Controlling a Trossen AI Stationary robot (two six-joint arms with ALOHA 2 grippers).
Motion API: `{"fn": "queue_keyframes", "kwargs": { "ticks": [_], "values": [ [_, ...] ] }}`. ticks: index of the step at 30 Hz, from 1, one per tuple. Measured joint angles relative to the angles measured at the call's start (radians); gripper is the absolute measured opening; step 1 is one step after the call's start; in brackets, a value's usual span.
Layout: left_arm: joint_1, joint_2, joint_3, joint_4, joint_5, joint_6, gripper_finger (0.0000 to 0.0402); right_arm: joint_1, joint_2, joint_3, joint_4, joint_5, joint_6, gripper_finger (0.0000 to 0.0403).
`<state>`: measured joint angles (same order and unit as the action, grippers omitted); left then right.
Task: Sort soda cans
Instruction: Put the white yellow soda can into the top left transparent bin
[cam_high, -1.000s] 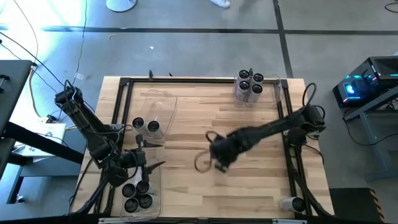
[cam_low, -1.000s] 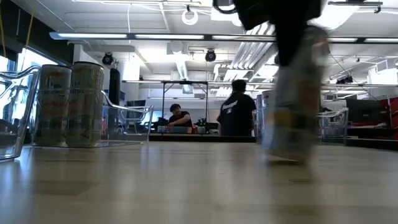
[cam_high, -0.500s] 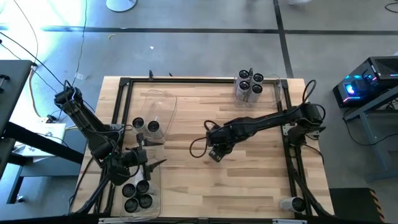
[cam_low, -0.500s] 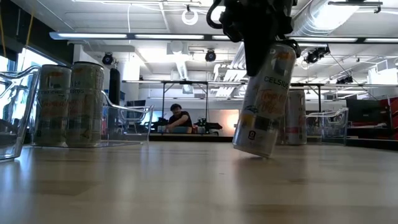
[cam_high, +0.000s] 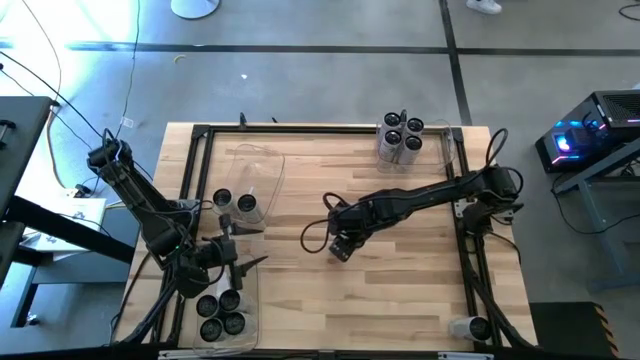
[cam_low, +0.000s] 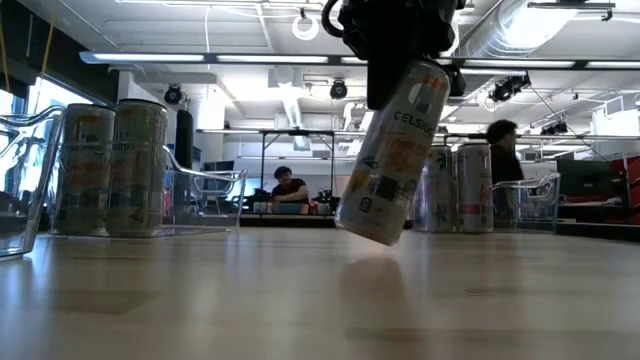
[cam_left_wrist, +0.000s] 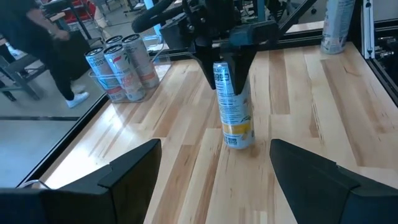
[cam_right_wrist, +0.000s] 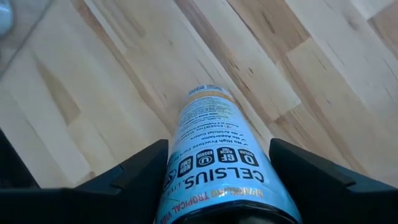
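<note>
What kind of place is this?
Likely a robotics lab or workshop: bare ceiling ducts, a concrete floor, and a wooden table where the right gripper holds a can.

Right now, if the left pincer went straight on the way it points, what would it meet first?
Most likely the tilted can that the right pincer holds at its top near the table's middle. The left pincer stands open, with bare wood between; depth is uncertain.
</note>
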<state>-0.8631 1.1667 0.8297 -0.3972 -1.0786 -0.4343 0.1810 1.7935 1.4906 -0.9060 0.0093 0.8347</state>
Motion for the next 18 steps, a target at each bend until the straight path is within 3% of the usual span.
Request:
{"fn": "queue_keyframes", "kwargs": {
  "ticks": [11, 18],
  "values": [
    [0.0, 0.0, 0.0, -0.002, 0.0, 0.0, 0.0296, 0.003, 0.0, 0.025, -0.052, -0.009, -0.009, 0.0262],
    [0.0, 0.0, 0.0, -0.002, 0.0, -0.002, 0.0296, 0.01, -0.002, 0.124, -0.23, 0.105, -0.006, 0.0239]
  ]
}}
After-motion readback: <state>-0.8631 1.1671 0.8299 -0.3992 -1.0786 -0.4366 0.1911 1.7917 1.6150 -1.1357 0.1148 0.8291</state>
